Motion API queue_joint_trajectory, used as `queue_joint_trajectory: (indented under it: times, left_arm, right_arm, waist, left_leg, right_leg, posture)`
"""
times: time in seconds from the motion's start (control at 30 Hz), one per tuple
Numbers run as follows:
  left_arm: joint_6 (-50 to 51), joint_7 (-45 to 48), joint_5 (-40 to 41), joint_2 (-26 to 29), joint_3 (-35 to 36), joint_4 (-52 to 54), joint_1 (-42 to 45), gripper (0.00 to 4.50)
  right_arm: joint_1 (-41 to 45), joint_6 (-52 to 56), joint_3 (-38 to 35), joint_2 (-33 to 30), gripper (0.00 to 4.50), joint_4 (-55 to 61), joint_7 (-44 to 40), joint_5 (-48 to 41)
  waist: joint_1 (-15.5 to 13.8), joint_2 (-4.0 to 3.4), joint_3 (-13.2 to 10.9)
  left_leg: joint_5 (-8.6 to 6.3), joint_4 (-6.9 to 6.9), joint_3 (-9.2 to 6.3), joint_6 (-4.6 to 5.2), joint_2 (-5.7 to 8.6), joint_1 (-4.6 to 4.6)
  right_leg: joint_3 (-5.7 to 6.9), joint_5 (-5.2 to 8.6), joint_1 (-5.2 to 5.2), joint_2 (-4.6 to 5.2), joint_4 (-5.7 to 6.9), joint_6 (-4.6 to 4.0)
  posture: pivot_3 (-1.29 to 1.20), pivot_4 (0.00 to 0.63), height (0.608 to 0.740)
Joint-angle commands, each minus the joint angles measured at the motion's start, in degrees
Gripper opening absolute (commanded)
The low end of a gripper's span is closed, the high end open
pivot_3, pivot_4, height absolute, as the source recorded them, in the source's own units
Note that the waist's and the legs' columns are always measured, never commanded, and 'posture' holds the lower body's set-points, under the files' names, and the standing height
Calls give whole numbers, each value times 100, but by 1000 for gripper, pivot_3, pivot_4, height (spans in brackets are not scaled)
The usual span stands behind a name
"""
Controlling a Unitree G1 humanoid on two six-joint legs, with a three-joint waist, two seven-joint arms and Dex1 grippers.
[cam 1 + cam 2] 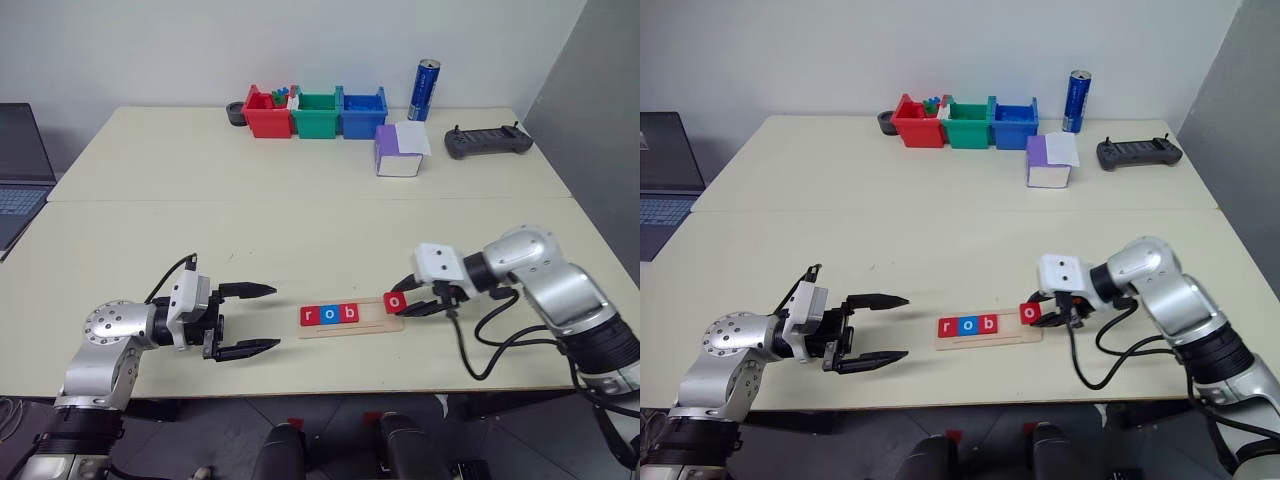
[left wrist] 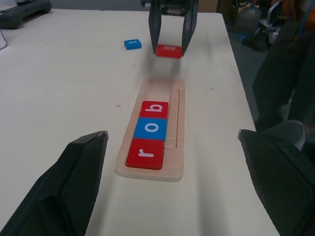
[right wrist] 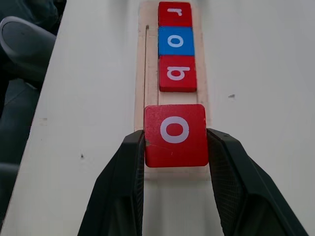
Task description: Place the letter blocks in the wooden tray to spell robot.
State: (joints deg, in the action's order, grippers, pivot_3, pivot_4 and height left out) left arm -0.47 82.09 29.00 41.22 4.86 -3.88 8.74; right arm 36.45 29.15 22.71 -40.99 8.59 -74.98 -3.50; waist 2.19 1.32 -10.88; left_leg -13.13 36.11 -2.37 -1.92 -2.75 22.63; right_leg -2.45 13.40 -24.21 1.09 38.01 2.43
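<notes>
The wooden tray (image 1: 350, 327) lies near the table's front edge, holding a red r block (image 1: 309, 316), a blue o block (image 1: 329, 315) and a red b block (image 1: 349, 313) side by side. My right gripper (image 1: 398, 301) is shut on a red o block (image 3: 175, 134), held just above the tray's right end, beside the b. My left gripper (image 1: 276, 318) stands open to the left of the tray, pointing at it, with nothing between its fingers. A blue block (image 2: 132, 44) lies on the table beyond the tray's right end.
At the back stand a red bin (image 1: 266, 112), a green bin (image 1: 317, 113) and a blue bin (image 1: 362, 112), with a blue can (image 1: 426, 89). A purple-and-white box (image 1: 399, 150) and a black controller (image 1: 488, 142) sit right of centre. A laptop (image 1: 20, 170) is at the left edge.
</notes>
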Motion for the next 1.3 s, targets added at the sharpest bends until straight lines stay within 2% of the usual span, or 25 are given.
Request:
queue_joint_trajectory:
  times: [0.03,0.2,0.53,0.93,1.3]
  left_arm:
    - [-56,-6,26,-24,40,97,22,4500]
    - [-52,-17,4,-75,-17,105,55,4500]
    - [-116,9,-18,-79,9,50,16,4500]
    - [-35,-74,1,-66,-3,197,-42,4500]
    - [79,-169,20,-39,13,312,-19,4500]
  right_arm:
    - [148,436,93,122,1430,363,257,82]
    - [301,793,357,353,1430,405,416,123]
    - [449,853,880,418,1430,109,522,458]
    - [866,513,1032,697,1430,-591,442,676]
    - [849,555,967,702,1430,-476,132,564]
  waist:
    - [-17,0,0]
    - [-20,0,0]
    - [-22,0,0]
    - [-20,0,0]
    - [-20,0,0]
  left_leg:
    - [0,0,0,0,0,-1]
    - [0,-1,0,0,-1,-1]
    - [0,-1,-1,0,-1,1]
    - [0,-1,-3,0,-1,5]
    - [0,-2,-5,0,-1,5]
  right_leg:
    - [0,0,0,0,0,0]
    - [1,0,0,-1,0,-1]
    - [2,0,-2,-1,-1,-1]
    - [4,0,-4,-1,-2,0]
    - [6,0,-4,-1,-1,0]
  posture:
    - [0,150,740]
    - [0,150,740]
    - [0,150,740]
    - [0,150,740]
    - [0,150,740]
